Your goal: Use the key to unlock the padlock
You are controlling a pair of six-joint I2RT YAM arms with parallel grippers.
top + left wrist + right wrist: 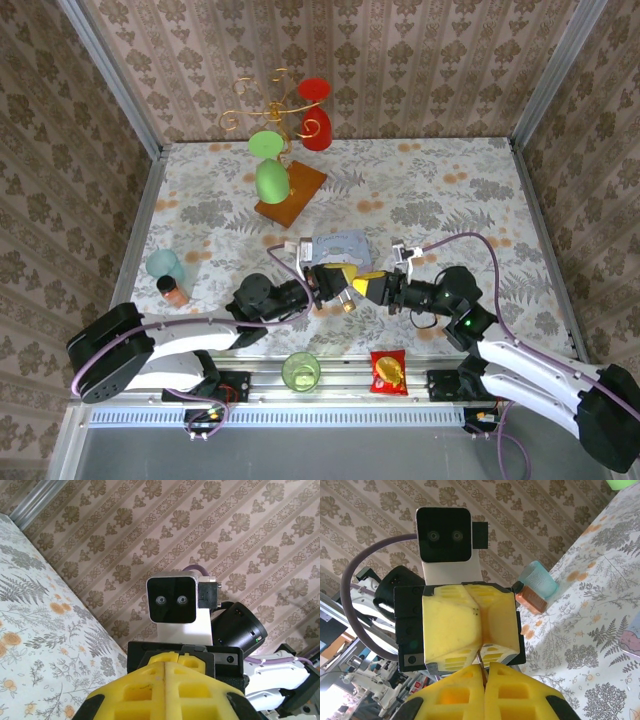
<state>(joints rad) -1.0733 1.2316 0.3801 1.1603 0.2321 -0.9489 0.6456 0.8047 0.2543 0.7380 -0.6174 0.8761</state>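
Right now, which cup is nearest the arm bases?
The clear green tumbler, standing at the near edge between the two bases, beside the red snack packet. The teal cup stands farther back on the left, on the table.

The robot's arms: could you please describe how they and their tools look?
The left arm and right arm are white shells with black joints, trailing purple cables. The left tool and right tool have blocky yellow fingers.

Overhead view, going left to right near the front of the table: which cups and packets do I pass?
teal cup → green cup → red snack packet
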